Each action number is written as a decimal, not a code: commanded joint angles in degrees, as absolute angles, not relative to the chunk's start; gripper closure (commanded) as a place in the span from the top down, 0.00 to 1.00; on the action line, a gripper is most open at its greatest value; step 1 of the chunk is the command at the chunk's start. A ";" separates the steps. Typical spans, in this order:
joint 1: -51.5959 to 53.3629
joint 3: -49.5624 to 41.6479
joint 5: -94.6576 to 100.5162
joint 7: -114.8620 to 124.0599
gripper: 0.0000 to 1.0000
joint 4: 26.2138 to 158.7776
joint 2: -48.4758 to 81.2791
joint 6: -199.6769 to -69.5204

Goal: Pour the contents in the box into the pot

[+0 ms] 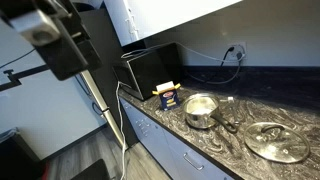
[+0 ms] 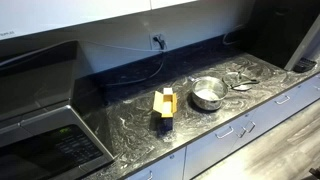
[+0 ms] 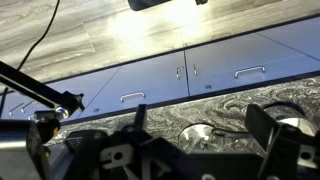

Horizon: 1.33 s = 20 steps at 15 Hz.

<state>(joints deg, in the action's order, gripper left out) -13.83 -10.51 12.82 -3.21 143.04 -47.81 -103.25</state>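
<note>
Hanging clear of the task things, the claw (image 3: pixel 200 128) is showing its jaws spread wide in the wrist view, pinching nothing, with the dark marbled worktop (image 3: pixel 232 106) and white drawers (image 3: pixel 200 70) lying beyond it. Box (image 1: pixel 168 96) (image 2: pixel 164 104) is standing upright on the worktop in both exterior views, yellow flaps on top, near the pot (image 1: pixel 201 111) (image 2: pixel 207 95) but not touching it. Pot is sitting open, long handle pointing away from the box. Contents are staying hidden inside the box, cannot tell more. Glass lid (image 1: pixel 278 141) is lying flat past the pot, apart from it. Black appliance (image 1: pixel 150 68) is sitting behind the box by the wall. Blurred dark arm (image 1: pixel 55 40) is filling an upper corner, well apart from the box.
</note>
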 commanded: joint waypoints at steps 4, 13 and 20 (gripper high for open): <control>-13.37 -10.82 13.06 -2.97 1.00 142.85 -47.80 -103.03; -13.37 -10.82 13.06 -2.97 1.00 142.85 -47.80 -103.03; -4.64 -6.27 6.76 -4.97 1.00 141.63 -45.27 -106.48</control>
